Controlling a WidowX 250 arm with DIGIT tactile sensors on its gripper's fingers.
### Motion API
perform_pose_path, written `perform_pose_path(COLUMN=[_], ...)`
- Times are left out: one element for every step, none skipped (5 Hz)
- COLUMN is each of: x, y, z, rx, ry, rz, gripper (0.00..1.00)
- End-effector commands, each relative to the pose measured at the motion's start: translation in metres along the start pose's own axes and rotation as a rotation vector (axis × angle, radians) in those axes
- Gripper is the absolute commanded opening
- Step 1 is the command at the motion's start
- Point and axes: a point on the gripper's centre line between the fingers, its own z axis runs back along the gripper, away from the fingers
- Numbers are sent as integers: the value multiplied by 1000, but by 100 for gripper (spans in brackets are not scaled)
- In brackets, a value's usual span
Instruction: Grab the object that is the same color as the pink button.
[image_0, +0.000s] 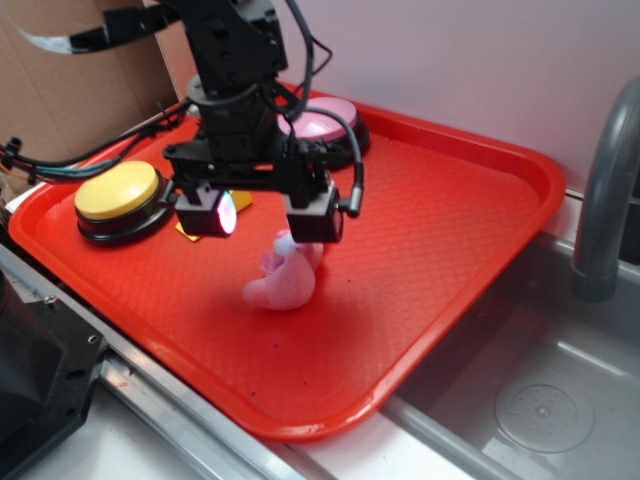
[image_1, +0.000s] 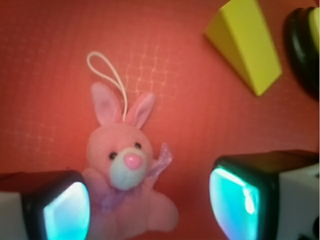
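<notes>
So the gripper (image_1: 150, 205) is hovering just above the pink plush bunny (image_1: 127, 185) on the red tray (image_0: 450, 250), jaws wide open and gripping nothing. I'd be dropping straight down, centering on its body and avoiding the loop string (image_1: 107, 75).

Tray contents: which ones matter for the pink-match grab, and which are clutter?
Relevant:
pink plush bunny, the target
pink button, color reference
pincer, open, above the bunny

Clutter:
yellow button
yellow wedge block
faucet
</notes>
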Motion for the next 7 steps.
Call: perform_pose_path(x=[2,2,2,3,4,14,26], y=[-6,-6,-6,-5,-6,-3,7], z=[-17,-24,-29,-29,-16,21,55], rx=[-66,-68,-62,-66,-61,-22,10], ry=[-4,11,3,-10,2,-18,-43], rz=[-11,-12,-9,-8,-141,-339,-424], gripper=[100,100,72,8,0,0,0])
